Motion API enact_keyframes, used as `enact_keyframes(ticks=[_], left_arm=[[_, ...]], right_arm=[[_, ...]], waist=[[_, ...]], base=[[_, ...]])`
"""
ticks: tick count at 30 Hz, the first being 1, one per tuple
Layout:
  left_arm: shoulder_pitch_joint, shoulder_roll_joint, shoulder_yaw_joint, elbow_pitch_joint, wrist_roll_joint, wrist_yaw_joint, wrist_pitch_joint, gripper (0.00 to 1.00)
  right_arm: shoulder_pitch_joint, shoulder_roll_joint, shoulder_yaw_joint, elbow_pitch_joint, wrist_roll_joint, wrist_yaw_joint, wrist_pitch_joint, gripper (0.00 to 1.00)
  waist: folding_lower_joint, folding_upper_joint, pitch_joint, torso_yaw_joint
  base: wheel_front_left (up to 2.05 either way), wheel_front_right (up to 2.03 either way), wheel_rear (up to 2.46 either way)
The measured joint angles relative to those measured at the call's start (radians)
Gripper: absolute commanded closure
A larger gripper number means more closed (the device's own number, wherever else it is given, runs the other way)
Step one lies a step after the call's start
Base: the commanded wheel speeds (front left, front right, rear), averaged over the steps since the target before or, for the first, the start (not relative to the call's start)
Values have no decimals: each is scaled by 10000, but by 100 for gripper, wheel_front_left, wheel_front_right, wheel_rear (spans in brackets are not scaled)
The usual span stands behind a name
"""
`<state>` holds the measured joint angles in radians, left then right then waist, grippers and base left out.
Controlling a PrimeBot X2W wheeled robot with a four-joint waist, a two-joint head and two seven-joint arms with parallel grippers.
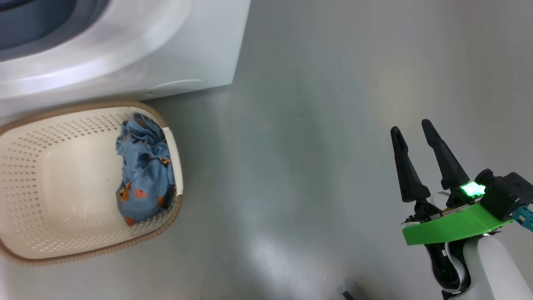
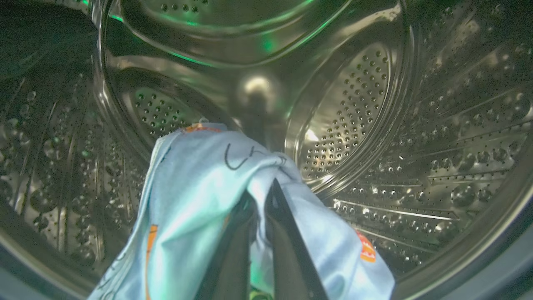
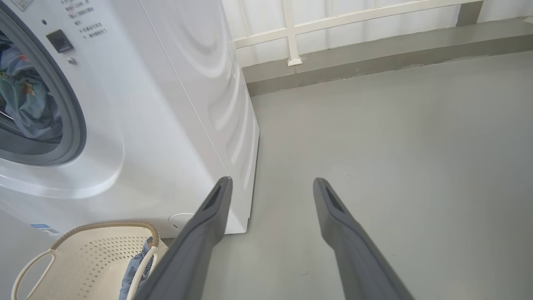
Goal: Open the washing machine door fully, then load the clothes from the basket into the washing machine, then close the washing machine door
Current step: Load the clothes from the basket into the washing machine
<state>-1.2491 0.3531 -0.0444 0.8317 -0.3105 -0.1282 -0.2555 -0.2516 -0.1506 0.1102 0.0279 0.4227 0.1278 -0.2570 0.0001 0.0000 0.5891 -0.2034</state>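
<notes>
My left gripper (image 2: 262, 191) is inside the perforated steel drum (image 2: 416, 166) of the washing machine, shut on a light blue garment (image 2: 195, 187) that drapes over its fingers. In the right wrist view, that blue cloth (image 3: 29, 104) shows through the washing machine's (image 3: 166, 104) open round mouth. The washing machine door is out of view. The cream basket (image 1: 41, 166) stands on the floor just in front of the machine (image 1: 166, 50), with one crumpled blue printed garment (image 1: 143, 175) against its right wall. My right gripper (image 1: 410, 126) hangs open and empty over bare floor, well right of the basket.
Grey floor (image 1: 312, 146) stretches wide to the right of the machine and basket. A low grey ledge (image 3: 374, 54) with a white railing (image 3: 291, 37) runs along the far wall. The basket (image 3: 95, 258) and its garment (image 3: 135, 266) sit well left of my right gripper.
</notes>
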Motion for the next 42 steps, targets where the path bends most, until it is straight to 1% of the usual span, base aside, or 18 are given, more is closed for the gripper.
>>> enact_keyframes(ticks=[2,3,4,12,21,25,30,38,40,41,42], left_arm=[[-141,40,161,-138,125,0,-2,100],[-190,40,242,-102,171,4,-2,62],[-207,36,297,-31,240,4,-2,0],[-177,-31,633,144,575,4,-4,0],[466,-368,796,290,961,2,-10,0],[1151,-681,932,267,972,2,-10,0],[2070,-1099,1181,-123,955,2,-10,0],[3986,-1801,1312,-1058,945,0,-10,0],[4479,-1941,1306,-1350,945,0,-8,0],[4479,-1941,1306,-1350,945,0,-8,0],[4957,-2075,1304,-1645,947,0,-10,0]], right_arm=[[0,13,2,-6,0,0,0,0],[0,29,2,-4,0,0,0,0],[0,44,2,-4,0,0,0,0],[0,171,40,12,-6,0,0,0],[-4,69,54,56,-6,0,0,0],[1,-42,44,79,-6,0,0,0],[16,-121,44,157,-6,0,0,0],[101,-403,-107,341,-4,0,0,0],[183,-464,-203,376,-4,0,0,0],[183,-464,-203,376,-4,0,0,0],[317,-531,-257,405,-4,0,0,0]], waist=[[-1,0,116,-102],[0,0,163,-146],[0,1,203,-182],[-1,0,225,-199],[-1,0,-17,-70],[0,0,-242,19],[0,0,-504,245],[-1,0,-1075,680],[0,0,-1238,805],[0,0,-1238,805],[-1,1,-1415,931]], base=[[0,0,0],[0,0,0],[0,0,0],[0,0,0],[0,0,0],[0,0,0],[0,0,0],[0,0,0],[0,0,0],[0,0,0],[0,0,0]])
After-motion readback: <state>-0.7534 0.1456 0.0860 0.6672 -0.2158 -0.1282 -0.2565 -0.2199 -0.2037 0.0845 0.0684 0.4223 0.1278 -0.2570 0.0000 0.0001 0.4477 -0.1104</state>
